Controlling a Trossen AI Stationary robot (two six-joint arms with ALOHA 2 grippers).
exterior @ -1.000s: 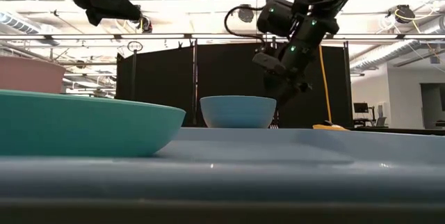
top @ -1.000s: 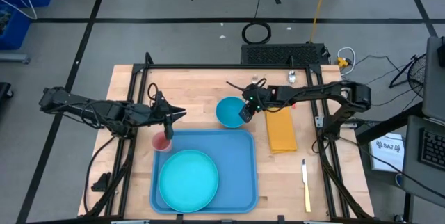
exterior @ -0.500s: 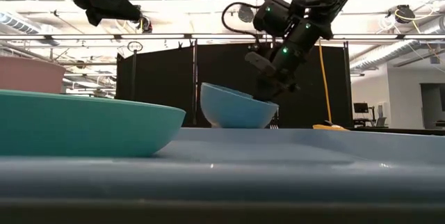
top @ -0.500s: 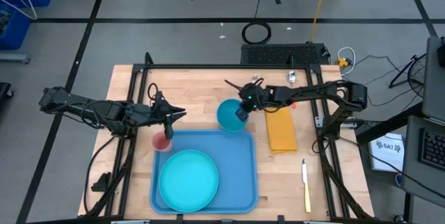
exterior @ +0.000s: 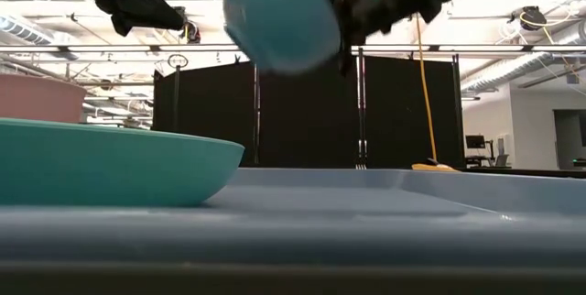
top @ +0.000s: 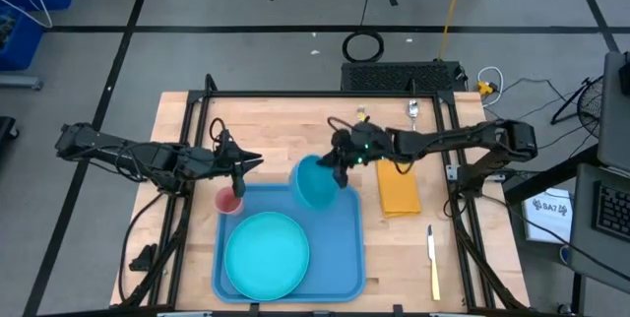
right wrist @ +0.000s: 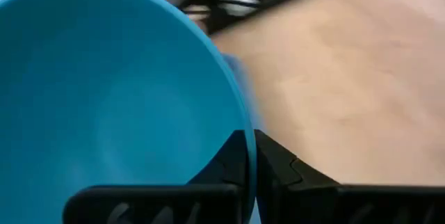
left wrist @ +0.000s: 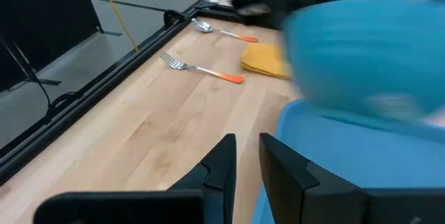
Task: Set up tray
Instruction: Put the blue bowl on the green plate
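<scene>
The light-blue tray (top: 340, 258) lies at the table's near middle, with a round teal plate (top: 266, 250) resting flat on its left half. A blue bowl (top: 313, 183) hangs tipped above the tray's far edge, with my right gripper (top: 341, 163) shut on it; the low view shows the bowl (exterior: 279, 18) high in the air. My left gripper (top: 237, 173) hovers over a red cup (top: 229, 202) by the tray's far left corner, its fingers (left wrist: 224, 163) a narrow gap apart with nothing between them. My right gripper pinches the bowl's rim (right wrist: 247, 139) on the side toward the table's right, one finger inside the bowl and one outside. The fingers come slanting from the table's right. The bowl is lifted clear and tipped, its opening turned toward the gripper.
A folded yellow napkin (top: 398, 185) lies right of the tray, and a knife (top: 432, 260) nearer the front right. An orange-handled fork and an orange-handled spoon lie near the far edge. A black frame rail (top: 325, 95) runs round the table.
My right gripper has shut on the bowl's rim, raised it off the table and carried it toward the near edge and a little left. The bowl, upright on the wood a second ago, first tipped and now hangs tilted above the tray's far edge.
</scene>
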